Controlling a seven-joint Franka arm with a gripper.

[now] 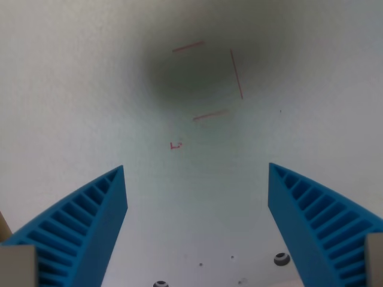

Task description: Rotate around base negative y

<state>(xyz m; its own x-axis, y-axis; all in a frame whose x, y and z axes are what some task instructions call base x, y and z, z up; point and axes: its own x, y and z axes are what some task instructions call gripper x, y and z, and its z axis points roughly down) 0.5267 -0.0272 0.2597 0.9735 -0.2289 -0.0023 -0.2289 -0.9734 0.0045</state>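
My gripper [196, 170] is open and holds nothing. Its two blue ribbed fingers [90, 221] stand wide apart at the bottom of the wrist view, one at the left and one at the right [311, 215]. Below them is a plain white surface [78, 89]. On it are thin red marker lines [236, 73] that form three sides of a square, with a small red mark [175, 145] under them. A dark soft shadow [197, 69] lies over the red lines.
Small dark screw holes [281, 259] sit in the white surface near the bottom edge, between the fingers. A tan edge [3, 224] shows at the far left.
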